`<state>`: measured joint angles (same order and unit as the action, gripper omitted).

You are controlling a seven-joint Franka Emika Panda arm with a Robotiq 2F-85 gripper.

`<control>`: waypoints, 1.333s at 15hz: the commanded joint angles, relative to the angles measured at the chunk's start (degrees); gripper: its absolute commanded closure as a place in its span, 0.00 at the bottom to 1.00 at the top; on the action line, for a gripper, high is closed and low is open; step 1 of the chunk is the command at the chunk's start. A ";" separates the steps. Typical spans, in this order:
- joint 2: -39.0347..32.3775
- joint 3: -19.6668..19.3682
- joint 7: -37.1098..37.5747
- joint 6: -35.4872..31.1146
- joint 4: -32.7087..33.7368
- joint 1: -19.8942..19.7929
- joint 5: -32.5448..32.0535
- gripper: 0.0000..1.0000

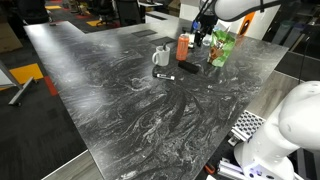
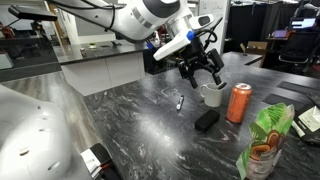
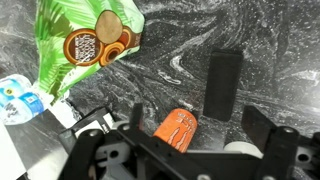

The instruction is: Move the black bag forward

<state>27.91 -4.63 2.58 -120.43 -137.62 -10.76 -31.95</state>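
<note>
The black bag (image 1: 190,68) is a small flat black pouch lying on the marbled table, and it also shows in the exterior view (image 2: 206,120) and the wrist view (image 3: 222,83). It lies between the white mug (image 2: 211,94), the orange can (image 2: 239,103) and the green bag (image 2: 265,145). My gripper (image 2: 200,70) hangs open and empty in the air above the pouch. In the wrist view the open fingers (image 3: 195,118) frame the can (image 3: 176,130), with the pouch beyond them.
A thin white marker (image 2: 179,102) lies next to the mug. The green bag (image 3: 90,40) stands to one side of the pouch. A water bottle with a white and blue label (image 3: 15,97) lies by the table edge. The marbled table (image 1: 120,90) stretches wide toward the camera.
</note>
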 commanded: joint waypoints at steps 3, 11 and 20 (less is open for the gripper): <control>-0.55 -3.33 -5.36 -2.18 6.33 -2.84 -11.31 0.00; -5.80 -21.75 -32.52 -24.31 12.14 3.18 -10.17 0.00; -18.80 -28.47 -60.69 -22.71 17.97 5.17 9.40 0.00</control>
<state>17.04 -35.40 -55.25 -142.35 -123.59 -0.94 -23.07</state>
